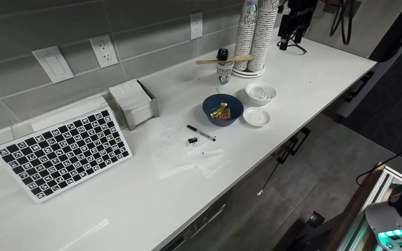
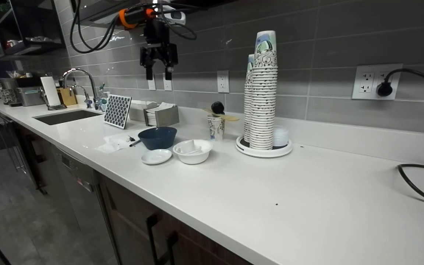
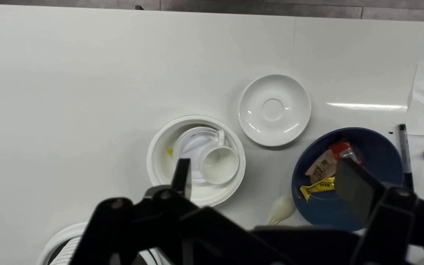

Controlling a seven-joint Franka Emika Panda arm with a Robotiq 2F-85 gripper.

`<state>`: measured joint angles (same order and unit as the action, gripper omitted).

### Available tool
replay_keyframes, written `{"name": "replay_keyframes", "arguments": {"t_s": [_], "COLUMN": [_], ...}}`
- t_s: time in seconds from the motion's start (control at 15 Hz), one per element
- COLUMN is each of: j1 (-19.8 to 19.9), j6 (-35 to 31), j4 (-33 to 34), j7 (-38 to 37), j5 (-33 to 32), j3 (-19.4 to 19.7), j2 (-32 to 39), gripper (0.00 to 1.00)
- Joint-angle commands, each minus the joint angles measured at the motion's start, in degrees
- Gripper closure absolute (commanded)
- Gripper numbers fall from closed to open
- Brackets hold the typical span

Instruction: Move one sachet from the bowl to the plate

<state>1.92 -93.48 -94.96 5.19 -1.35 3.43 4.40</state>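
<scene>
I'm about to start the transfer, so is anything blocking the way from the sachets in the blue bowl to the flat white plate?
Only the side of the blue bowl, over which a sachet would have to be lifted. Nothing visible stands between that bowl and the plate.

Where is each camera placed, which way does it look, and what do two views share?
In an exterior view: near the front edge of the counter, facing along it toward the sink; the claw hangs at top.
In an exterior view: high, near the checkered board, facing down toward the cup stacks; FRANKA-lettered arm part lower right, claw top right.
In the wrist view: above the claw, facing down at the white plate and blue bowl; both fingers show.
Both exterior views share the checkered board, cup stacks, blue bowl and white plate.
</scene>
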Motion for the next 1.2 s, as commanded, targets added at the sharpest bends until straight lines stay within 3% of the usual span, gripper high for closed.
{"name": "replay_keyframes", "arguments": {"t_s": [0.0,0.2,0.6,0.8,1.07,1.13], "j1": [0.4,0.4,-0.8,-3.3,-7.1,-7.5], "j6": [0.3,0.4,-8.5,-20.3,-38.6,-39.3], "j4": [0.3,0.5,-19.4,-29.2,-35.9,-35.6], "j7": [0.1,0.2,-3.6,-6.1,-18.0,-20.8], "j5": [0.0,0.0,4.8,4.4,-5.7,-8.7], "j3": [-0.3,-0.3,-1.7,-4.8,-11.2,-12.4], "j2": [0.0,0.0,-9.6,-13.2,-11.7,-10.0], "gripper": [0.00,0.00,0.00,0.00,0.00,0.00]}}
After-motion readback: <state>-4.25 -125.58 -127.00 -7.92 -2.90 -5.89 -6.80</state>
